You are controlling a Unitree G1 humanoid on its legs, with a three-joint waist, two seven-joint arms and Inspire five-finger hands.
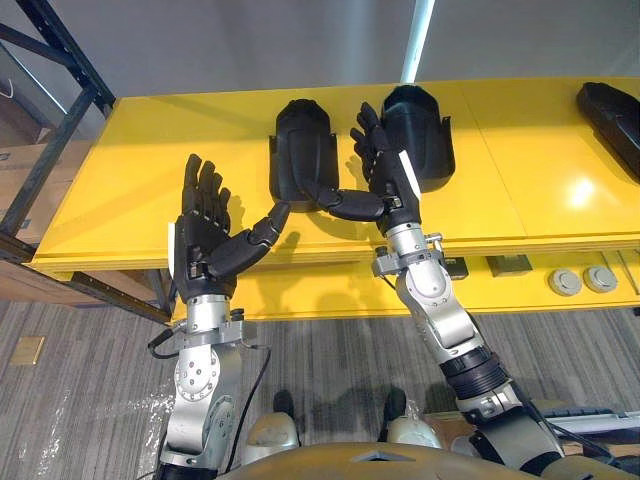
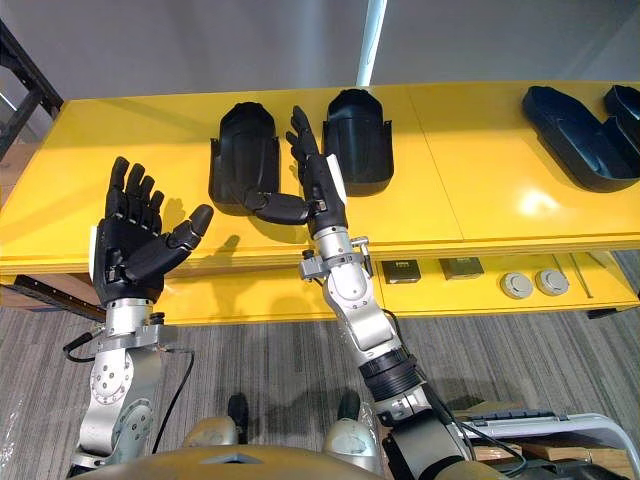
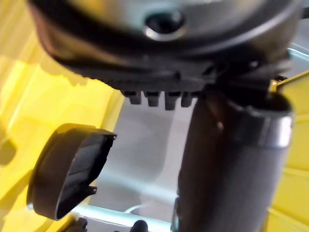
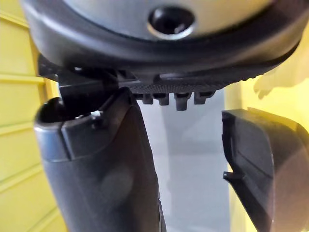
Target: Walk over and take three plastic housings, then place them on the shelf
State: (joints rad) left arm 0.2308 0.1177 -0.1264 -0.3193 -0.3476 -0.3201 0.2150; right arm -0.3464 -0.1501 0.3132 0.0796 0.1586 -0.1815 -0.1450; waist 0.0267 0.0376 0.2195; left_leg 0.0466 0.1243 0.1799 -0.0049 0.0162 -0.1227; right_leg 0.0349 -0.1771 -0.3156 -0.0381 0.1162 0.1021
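Two black plastic housings lie side by side on the yellow table [image 1: 140, 180]: one on the left [image 1: 300, 135] [image 2: 243, 140] and one on the right [image 1: 425, 125] [image 2: 362, 125]. More black housings [image 2: 580, 135] lie at the far right end. My right hand [image 1: 388, 175] [image 2: 322, 190] is raised and open, in front of the gap between the two middle housings, thumb stretched toward the left one. My left hand [image 1: 205, 235] [image 2: 130, 240] is open over the table's front edge, fingers pointing forward, holding nothing. Each wrist view shows a housing past the fingers [image 3: 67, 169] [image 4: 265, 164].
A dark metal rack frame [image 1: 60, 110] stands at the table's left end. On a lower yellow ledge under the front edge lie two round discs [image 2: 532, 284] and small square parts [image 2: 402, 270]. Grey carpet lies in front of the table.
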